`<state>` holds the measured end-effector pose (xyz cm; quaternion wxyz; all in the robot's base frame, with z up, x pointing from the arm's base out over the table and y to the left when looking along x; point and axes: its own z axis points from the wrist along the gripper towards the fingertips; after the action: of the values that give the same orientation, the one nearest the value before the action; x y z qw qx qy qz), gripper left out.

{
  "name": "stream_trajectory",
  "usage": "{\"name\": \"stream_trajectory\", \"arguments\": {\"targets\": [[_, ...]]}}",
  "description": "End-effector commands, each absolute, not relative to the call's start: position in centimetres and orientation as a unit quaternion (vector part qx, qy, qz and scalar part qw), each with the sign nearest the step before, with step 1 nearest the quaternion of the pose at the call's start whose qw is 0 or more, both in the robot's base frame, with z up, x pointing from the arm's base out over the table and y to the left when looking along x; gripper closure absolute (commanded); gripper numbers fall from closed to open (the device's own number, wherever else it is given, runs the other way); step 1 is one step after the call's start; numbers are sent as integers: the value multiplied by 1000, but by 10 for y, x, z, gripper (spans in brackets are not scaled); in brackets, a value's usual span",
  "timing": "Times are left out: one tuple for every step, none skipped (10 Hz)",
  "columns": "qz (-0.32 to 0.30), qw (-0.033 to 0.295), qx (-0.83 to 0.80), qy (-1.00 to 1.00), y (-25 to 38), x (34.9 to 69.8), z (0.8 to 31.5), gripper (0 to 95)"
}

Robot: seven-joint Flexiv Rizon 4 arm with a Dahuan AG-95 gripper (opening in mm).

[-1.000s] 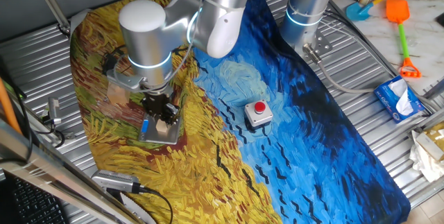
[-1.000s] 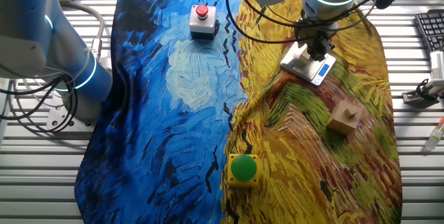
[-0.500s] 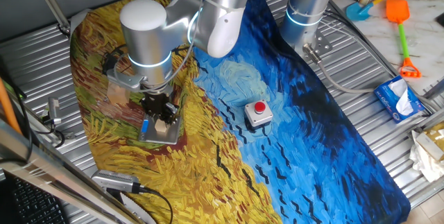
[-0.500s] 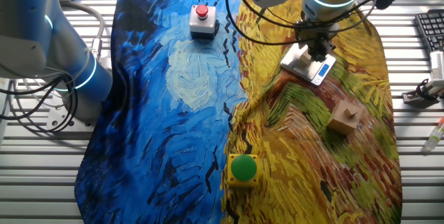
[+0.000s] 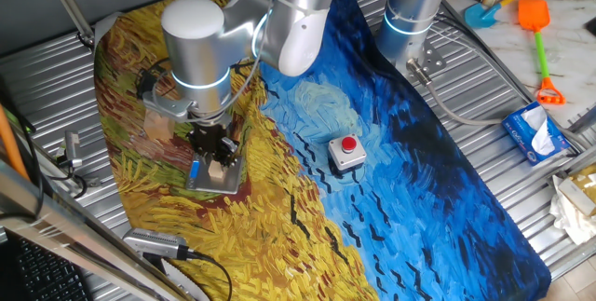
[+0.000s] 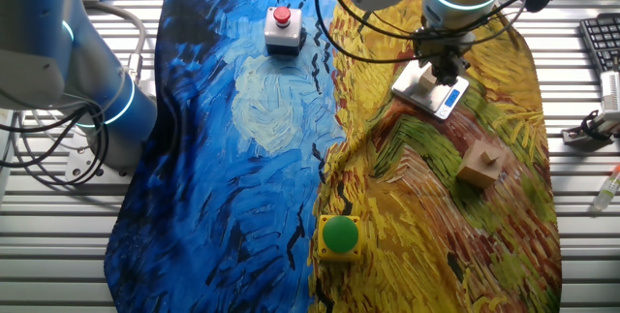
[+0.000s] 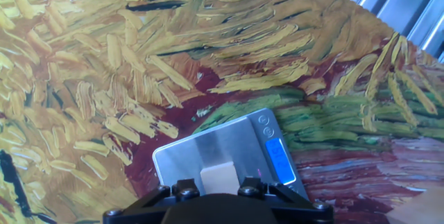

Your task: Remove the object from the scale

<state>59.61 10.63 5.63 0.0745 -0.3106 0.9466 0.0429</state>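
The object [image 7: 218,179], a small light-tan cube, rests on the scale [image 7: 201,151], a thin silver plate with a blue strip [image 7: 279,160] on its right edge. In the hand view the cube lies at the bottom edge, between two black fingers [image 7: 184,189] that stand tight against its sides. In one fixed view my gripper [image 5: 215,159] points straight down onto the scale [image 5: 207,182], with the object [image 5: 222,172] showing at its tips. In the other fixed view the cube also shows at the gripper's tips on the scale [image 6: 418,86].
A grey box with a red button [image 5: 346,152] sits to the right on the blue part of the painted cloth. A larger pale block [image 6: 481,165] and a green button on a yellow base [image 6: 339,234] lie nearer the cloth's other end. A second arm's base [image 6: 116,109] stands beside the cloth.
The arm shifted very slightly in the first half second, then stayed still. The cube has stayed on the scale.
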Motion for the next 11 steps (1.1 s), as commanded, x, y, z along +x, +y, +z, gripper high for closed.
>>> {"name": "stream_trajectory", "arguments": {"targets": [[43,75,-310,947,107,597,54,570],[43,76,-309,947,107,597,54,570],[43,76,-309,947,107,596,53,570],[42,76,-308,947,107,596,52,570],[42,76,-306,948,107,596,52,760],[42,76,-301,950,107,596,52,950],[41,75,-301,950,107,596,52,950],[40,75,-301,950,107,596,52,950],[40,75,-301,950,107,596,52,950],[40,75,-301,950,107,596,52,950],[39,75,-301,950,107,596,52,950]]}}
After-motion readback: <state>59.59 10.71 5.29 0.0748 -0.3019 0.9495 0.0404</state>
